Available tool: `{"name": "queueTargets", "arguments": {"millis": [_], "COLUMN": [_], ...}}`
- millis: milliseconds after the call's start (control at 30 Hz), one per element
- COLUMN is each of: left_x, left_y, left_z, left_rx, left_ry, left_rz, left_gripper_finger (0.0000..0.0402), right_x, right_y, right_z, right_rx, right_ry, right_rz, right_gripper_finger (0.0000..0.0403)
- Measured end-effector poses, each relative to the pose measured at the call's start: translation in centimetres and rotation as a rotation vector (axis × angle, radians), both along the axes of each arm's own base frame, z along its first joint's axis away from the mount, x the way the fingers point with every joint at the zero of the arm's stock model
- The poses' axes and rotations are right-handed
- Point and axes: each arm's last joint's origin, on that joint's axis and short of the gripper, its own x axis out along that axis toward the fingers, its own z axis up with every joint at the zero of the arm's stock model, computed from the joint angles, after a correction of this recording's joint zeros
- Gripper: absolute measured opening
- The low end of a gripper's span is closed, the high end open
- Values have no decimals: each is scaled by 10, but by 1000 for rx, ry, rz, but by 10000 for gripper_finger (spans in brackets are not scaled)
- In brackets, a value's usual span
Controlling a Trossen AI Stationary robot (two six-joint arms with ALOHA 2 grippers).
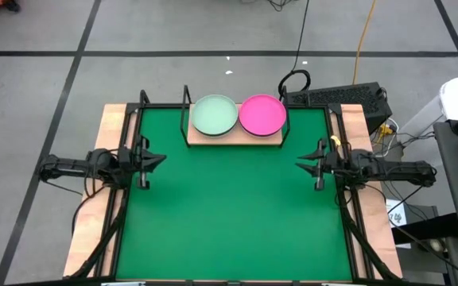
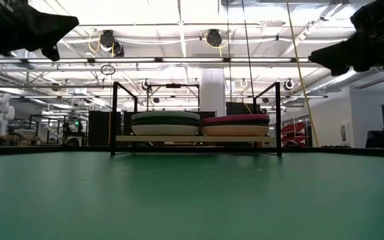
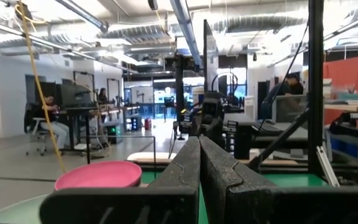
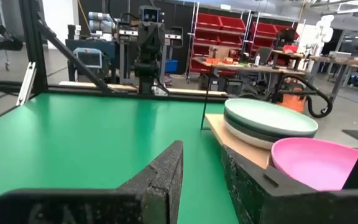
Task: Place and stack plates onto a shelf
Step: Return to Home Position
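The shelf's wooden board (image 1: 233,140) stands at the far middle of the green mat, with black wire uprights (image 2: 114,117) at its ends. Two plate stacks rest on it. The left stack (image 2: 165,124) has a mint green plate (image 1: 215,115) on top, and the right stack (image 2: 235,125) has a magenta plate (image 1: 261,115) on top. Dark and pale plates show beneath in the low view. My left gripper (image 1: 159,160) is shut and empty above the mat's left edge. My right gripper (image 1: 300,165) is above the right edge, empty, with a narrow gap between its fingers (image 4: 166,168).
The green mat (image 1: 229,222) spreads from the shelf to the near edge. Black frame rails (image 1: 355,230) run along both table sides. A keyboard (image 1: 340,99) and cables lie beyond the far right corner. People sit at desks in the room behind.
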Motion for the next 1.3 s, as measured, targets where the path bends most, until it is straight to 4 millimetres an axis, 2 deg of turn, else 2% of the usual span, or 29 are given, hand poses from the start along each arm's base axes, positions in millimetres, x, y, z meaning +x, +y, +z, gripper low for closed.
{"name": "queueTargets", "arguments": {"millis": [133,267,1300], "left_x": [0,1,2], "left_y": [0,0,0], "left_z": [-1,-3,-5], "left_rx": [-15,-23,-13], "left_ry": [14,25,52], "left_rz": [-6,-12,-14], "left_gripper_finger": [1,1,16], "right_x": [3,3,4], "right_y": [0,0,0], "right_z": [-9,3,-1], "right_rx": [-1,-21,-31], "right_ry": [-1,-166,-124], "right_rz": [0,-2,-6], "right_gripper_finger": [93,93,93]}}
